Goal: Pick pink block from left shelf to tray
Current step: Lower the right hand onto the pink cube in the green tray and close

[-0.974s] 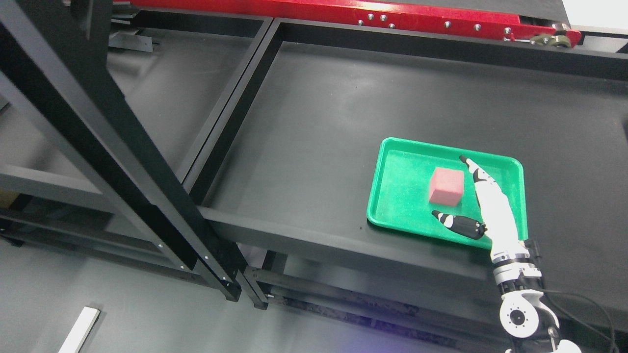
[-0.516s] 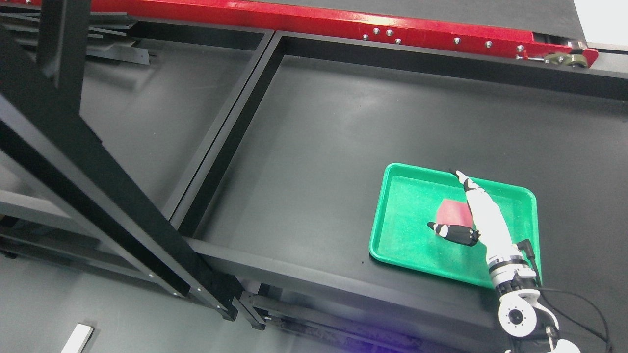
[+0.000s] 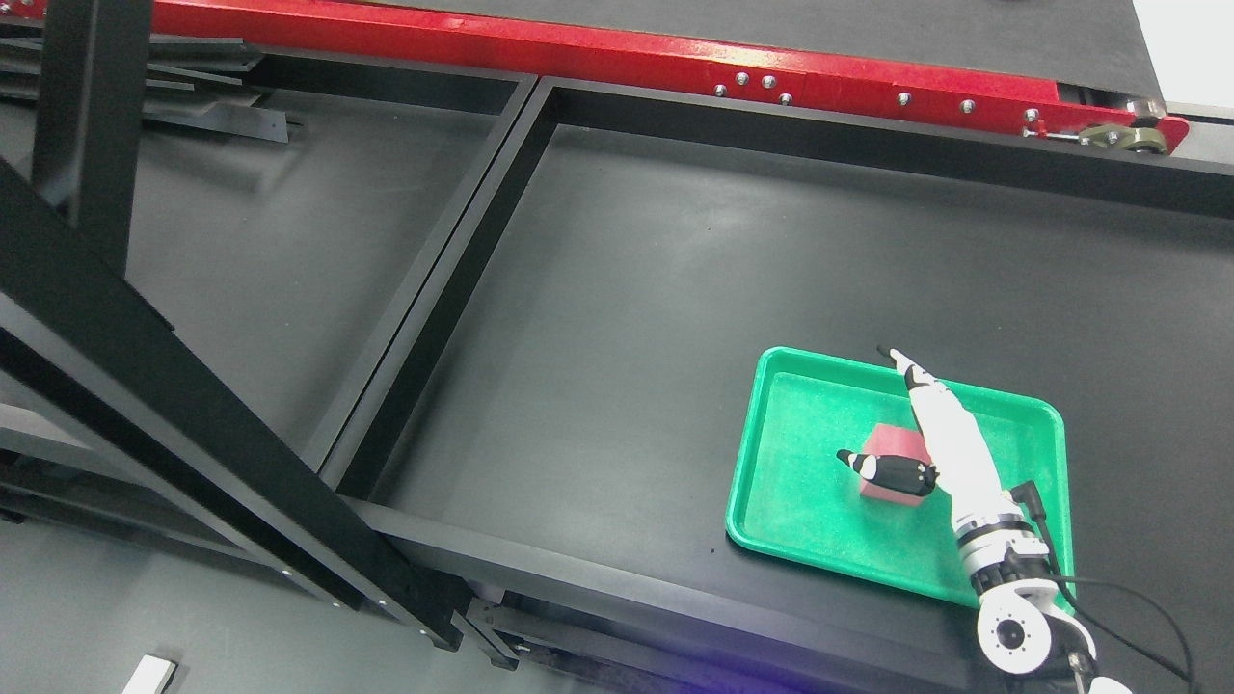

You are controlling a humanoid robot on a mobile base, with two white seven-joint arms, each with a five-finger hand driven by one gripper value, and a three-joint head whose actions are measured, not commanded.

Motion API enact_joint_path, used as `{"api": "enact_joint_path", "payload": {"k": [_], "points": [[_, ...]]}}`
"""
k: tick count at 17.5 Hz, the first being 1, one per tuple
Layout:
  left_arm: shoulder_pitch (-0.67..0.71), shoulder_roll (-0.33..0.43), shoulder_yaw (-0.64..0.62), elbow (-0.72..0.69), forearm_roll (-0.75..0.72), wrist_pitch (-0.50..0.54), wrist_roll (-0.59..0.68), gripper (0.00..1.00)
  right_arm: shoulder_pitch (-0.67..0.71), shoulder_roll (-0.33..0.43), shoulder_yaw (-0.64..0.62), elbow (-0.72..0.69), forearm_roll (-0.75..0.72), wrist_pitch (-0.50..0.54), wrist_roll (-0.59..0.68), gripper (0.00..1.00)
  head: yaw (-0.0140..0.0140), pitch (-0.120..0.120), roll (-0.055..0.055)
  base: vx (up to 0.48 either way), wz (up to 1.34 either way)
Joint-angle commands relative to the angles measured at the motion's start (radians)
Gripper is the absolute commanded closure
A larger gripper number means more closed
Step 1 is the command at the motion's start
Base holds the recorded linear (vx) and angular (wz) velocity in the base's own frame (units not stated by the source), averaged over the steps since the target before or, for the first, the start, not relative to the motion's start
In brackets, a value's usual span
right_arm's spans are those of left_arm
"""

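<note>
The pink block (image 3: 894, 442) lies in the green tray (image 3: 805, 424) on the black shelf board at the right. My right hand (image 3: 871, 410) comes in from the lower right and hovers over the tray. It is open, with straight fingers (image 3: 940, 429) pointing up-left and the thumb (image 3: 892, 470) spread. The thumb crosses in front of the block and hides its lower part. The hand holds nothing. My left arm is out of view.
A thick black frame post (image 3: 174, 405) runs diagonally across the left. A black divider bar (image 3: 453, 251) splits the shelf into a left and a right bay. A red beam (image 3: 598, 53) runs along the top. A cable (image 3: 1138, 602) trails from my wrist.
The camera has moved, so the whole picture has shifted mainly down. My right hand now overlaps the block, which earlier showed whole to its left. The hand stays open.
</note>
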Motion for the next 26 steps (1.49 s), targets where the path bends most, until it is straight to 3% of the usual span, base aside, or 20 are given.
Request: {"api": "enact_joint_path", "payload": {"k": [1,9,26], "points": [[0.009,0.017,0.000,0.000,-0.002,-0.001,0.001,0.00,0.034,-0.040,0.014,0.001,0.003,0.006,0.000,0.03,0.0000,0.000,0.000,0.000,0.00],[0.009,0.017,0.000,0.000,-0.002,-0.001,0.001,0.00,0.028,-0.073,0.017,0.019,0.024,0.065,0.000,0.03,0.0000,0.000,0.000,-0.003,0.00],[0.009,0.017,0.000,0.000,-0.002,-0.001,0.001,0.00,-0.050,-0.107,0.104,0.182,0.032,0.065,-0.005,0.03,0.0000,0.000,0.000,0.000,0.00]]}}
